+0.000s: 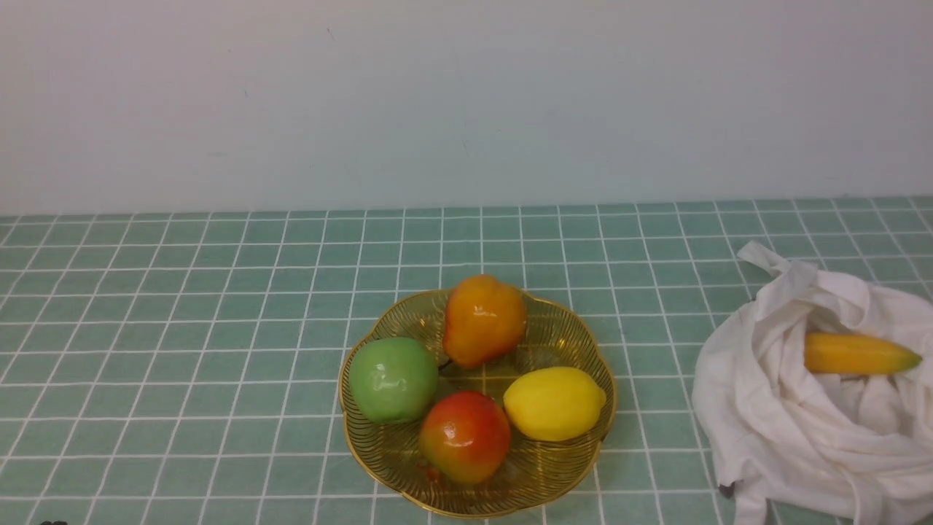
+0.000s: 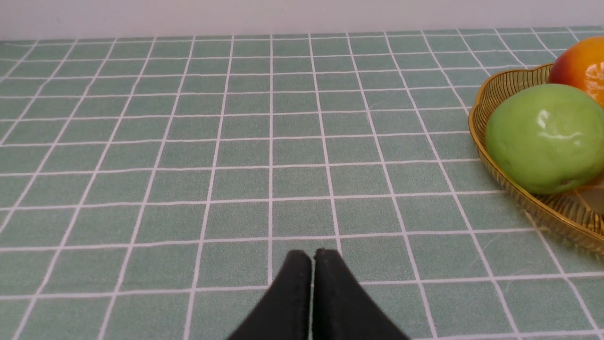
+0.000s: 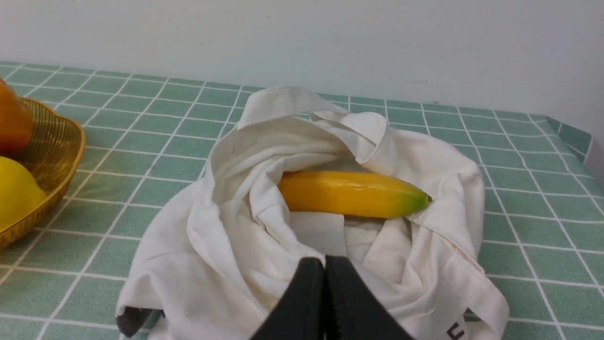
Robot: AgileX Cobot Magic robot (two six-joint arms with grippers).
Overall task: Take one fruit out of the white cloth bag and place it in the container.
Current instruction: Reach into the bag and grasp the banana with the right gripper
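Banana nestled in a cloth bag, with a bowl of fruit nearby on a checked tablecloth.

A green tablecloth (image 1: 219, 350) crossed by white lines is spread before a pale wall (image 1: 466, 102). The white cloth bag (image 1: 758, 408) is set at the right side, its folds opened around the banana (image 1: 860, 354), whose green tip is left uncovered. The gold bowl (image 1: 539, 485) is placed apart from the bag, to its left. In it are held a green fruit (image 1: 393, 380), an orange pear (image 1: 484, 321), a yellow lemon (image 1: 554, 403) and a red-and-yellow fruit (image 1: 466, 437). The left gripper (image 2: 313, 255) is closed, with nothing gripped; the right gripper (image 3: 324, 262) is likewise closed and empty.
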